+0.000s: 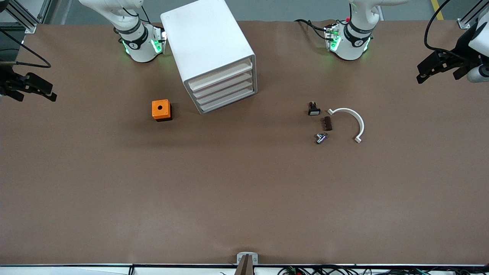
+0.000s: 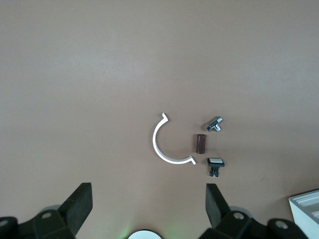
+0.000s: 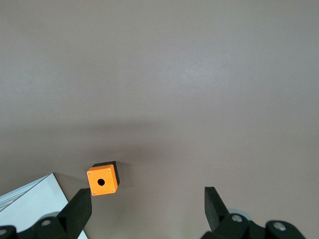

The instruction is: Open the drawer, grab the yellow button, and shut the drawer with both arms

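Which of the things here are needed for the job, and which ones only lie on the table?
Needed:
top drawer, shut, in the white cabinet
left gripper, open, waiting at its table end
right gripper, open, waiting likewise
No button shows.

Just lying about:
orange cube
white clip
brown block
metal fitting
small black part

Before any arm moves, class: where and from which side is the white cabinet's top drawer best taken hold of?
Probably the front edge of the shut top drawer, approached from in front of the white cabinet: no handle shows, and only that edge is exposed. The left gripper and right gripper wait open at the table's ends.
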Controlling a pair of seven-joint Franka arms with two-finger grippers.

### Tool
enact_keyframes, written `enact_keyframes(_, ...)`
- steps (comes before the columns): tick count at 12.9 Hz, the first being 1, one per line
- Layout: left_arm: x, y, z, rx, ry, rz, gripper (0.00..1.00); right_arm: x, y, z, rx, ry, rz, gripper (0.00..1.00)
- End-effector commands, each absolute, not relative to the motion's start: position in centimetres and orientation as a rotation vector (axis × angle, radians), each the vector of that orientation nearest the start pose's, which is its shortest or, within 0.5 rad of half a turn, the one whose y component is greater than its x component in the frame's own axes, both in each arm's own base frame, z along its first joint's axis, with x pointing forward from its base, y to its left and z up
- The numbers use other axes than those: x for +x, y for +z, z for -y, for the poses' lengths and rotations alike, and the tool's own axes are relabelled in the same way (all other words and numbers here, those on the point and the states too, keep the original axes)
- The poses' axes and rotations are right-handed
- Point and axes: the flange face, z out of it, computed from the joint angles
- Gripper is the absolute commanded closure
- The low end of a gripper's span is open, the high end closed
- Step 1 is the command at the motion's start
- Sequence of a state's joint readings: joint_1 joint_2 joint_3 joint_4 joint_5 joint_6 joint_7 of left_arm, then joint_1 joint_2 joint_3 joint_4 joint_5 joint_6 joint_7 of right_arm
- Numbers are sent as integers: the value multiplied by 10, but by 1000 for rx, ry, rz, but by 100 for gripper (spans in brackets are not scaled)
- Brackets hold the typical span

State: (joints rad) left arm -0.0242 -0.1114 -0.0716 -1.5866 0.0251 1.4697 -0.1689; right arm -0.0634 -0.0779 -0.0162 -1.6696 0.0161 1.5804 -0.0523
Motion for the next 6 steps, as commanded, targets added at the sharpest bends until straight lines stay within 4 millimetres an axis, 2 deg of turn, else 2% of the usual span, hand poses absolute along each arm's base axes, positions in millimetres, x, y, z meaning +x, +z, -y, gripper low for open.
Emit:
enact_keyframes(1,507,674,45,-3111,7,105,0,520,625,39,-3114,10,-65,0)
enact_keyframes(4,508,676,45,-3112,0,107,0,521,627,40,-3115,-5,-62,0)
enact_keyframes(6,513,670,46,-3119,21,101,0,521,627,40,-3115,-14,-63,0)
